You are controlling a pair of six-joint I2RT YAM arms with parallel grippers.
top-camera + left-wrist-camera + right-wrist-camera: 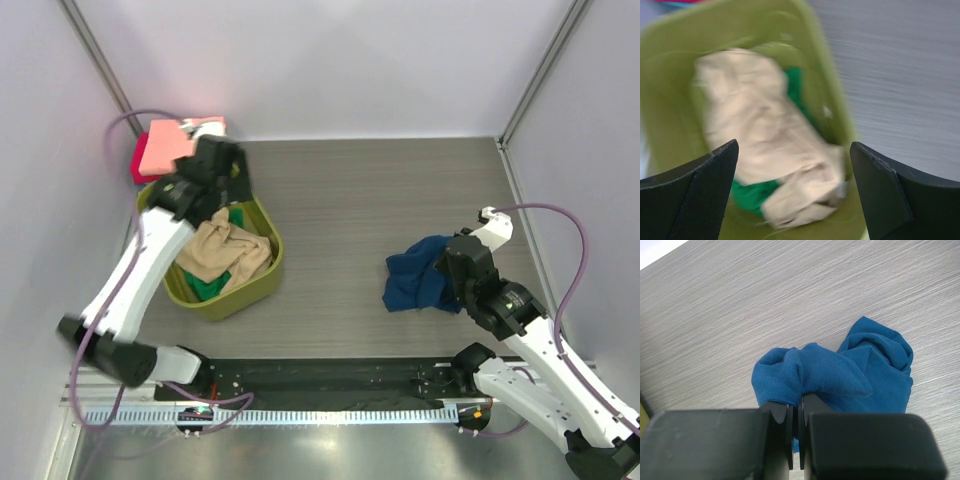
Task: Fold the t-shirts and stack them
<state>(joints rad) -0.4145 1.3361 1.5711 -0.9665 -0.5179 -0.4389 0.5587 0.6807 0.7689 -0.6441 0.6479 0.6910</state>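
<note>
one blue t-shirt (415, 280) in right fingers (812, 405), two in tub (262, 272)

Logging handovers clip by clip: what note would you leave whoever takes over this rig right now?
Left gripper: open, above the olive tub, holding nothing.
Right gripper: shut on the blue shirt, which hangs crumpled from the fingers.
In the tub: tan shirt over a green shirt, both unfolded.
Done: pink shirt appears folded on a red shirt behind the tub, far left.
Left: fold and stack blue, tan, green.
</note>
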